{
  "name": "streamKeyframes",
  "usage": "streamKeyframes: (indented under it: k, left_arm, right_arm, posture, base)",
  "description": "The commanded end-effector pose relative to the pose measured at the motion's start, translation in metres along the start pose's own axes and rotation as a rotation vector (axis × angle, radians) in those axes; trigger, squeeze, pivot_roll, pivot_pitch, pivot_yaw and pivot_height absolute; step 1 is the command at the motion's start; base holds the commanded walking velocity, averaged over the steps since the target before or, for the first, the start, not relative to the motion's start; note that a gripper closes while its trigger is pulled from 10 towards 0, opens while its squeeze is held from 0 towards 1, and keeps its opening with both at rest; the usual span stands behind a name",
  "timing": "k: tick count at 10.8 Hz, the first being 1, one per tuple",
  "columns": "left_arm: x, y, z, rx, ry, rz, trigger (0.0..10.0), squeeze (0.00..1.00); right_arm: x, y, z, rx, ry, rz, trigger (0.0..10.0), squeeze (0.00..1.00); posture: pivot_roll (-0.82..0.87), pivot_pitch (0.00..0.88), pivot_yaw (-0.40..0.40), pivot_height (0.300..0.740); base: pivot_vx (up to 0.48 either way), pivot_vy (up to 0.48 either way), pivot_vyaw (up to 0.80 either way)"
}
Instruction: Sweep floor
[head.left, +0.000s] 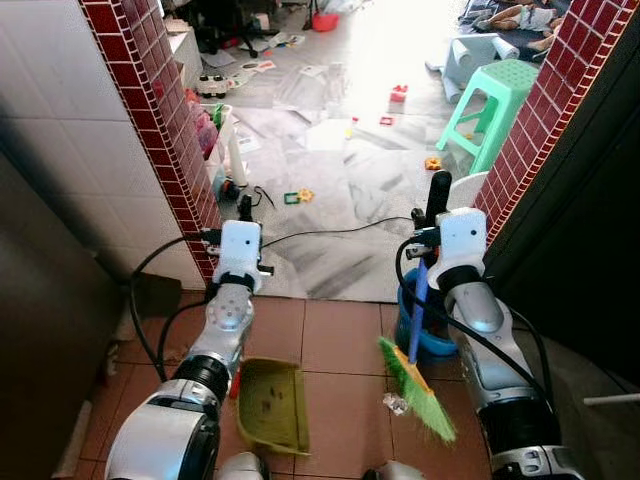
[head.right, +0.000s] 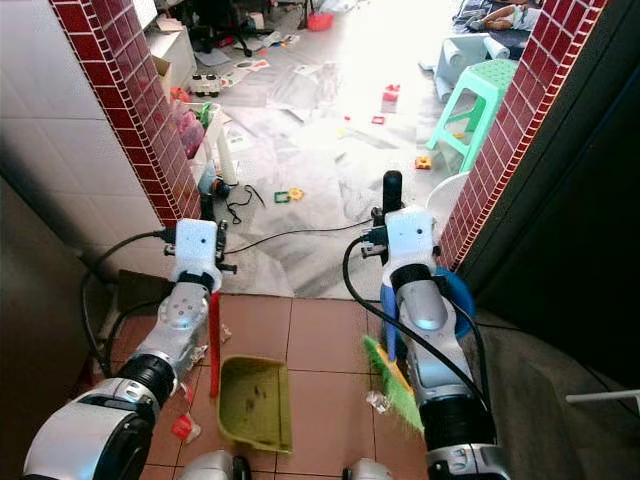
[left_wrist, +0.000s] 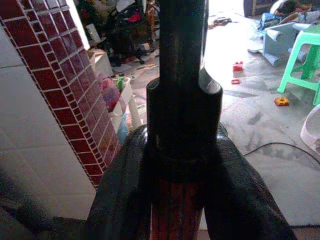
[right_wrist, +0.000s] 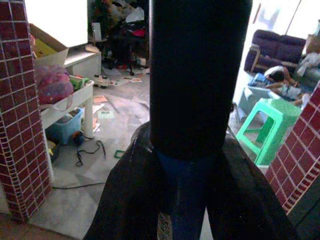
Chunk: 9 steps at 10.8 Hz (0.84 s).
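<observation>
Right gripper (head.left: 437, 196), centre-right of the left eye view, clamped on a blue-handled broom (head.left: 417, 372) (green bristles low, lower right, over brown tile).

Right eye view: left gripper (head.right: 208, 212) at centre-left, closed around the red handle of a green dustpan (head.right: 253, 403) lying bottom centre.

Left wrist view: fingers (left_wrist: 120, 195) pinching the red handle.

Right wrist view: fingers (right_wrist: 127, 200) hugging the blue shaft; green stool (right_wrist: 262, 127) at right.
</observation>
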<state>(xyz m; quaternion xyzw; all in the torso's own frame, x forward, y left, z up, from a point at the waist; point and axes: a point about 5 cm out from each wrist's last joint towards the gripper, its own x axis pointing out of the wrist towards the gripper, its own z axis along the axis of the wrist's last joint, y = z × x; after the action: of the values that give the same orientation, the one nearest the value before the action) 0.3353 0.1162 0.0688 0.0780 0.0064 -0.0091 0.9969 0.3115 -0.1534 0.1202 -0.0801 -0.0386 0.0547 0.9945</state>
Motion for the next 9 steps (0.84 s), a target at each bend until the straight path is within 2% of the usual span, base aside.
streamKeyframes:
  k: [1,2,4,7,9]
  left_arm:
    - [-0.003,-0.004,-0.003,-0.015,0.005,-0.017,10.0,0.0]
    - [-0.003,-0.005,-0.004,-0.015,0.009,-0.019,10.0,0.0]
    - [-0.002,-0.008,-0.003,-0.016,0.013,-0.027,10.0,0.0]
    - [-0.002,-0.012,-0.003,-0.034,0.033,-0.049,10.0,0.0]
    - [-0.002,-0.023,-0.006,-0.1,0.083,-0.133,10.0,0.0]
  right_arm:
    - [0.0,-0.004,-0.012,0.094,0.098,-0.051,10.0,0.0]
    - [0.0,-0.007,-0.017,0.147,0.145,-0.089,10.0,0.0]
    - [0.003,-0.016,-0.024,0.361,0.23,-0.236,10.0,0.0]
    - [0.013,-0.007,-0.007,0.558,0.174,-0.255,10.0,0.0]
    - [0.017,-0.006,0.001,0.57,0.144,-0.252,10.0,0.0]
  posture:
    - [-0.12,0.0,0.034,0.74]
    - [-0.12,0.0,0.034,0.74]
    - [-0.12,0.0,0.036,0.74]
    - [-0.12,0.0,0.041,0.74]
    - [-0.12,0.0,0.038,0.74]
  base:
    - [0.0,0.0,0.0]
    - [0.0,0.0,0.0]
    - [0.0,0.0,0.0]
    - [0.0,0.0,0.0]
    - [0.0,0.0,0.0]
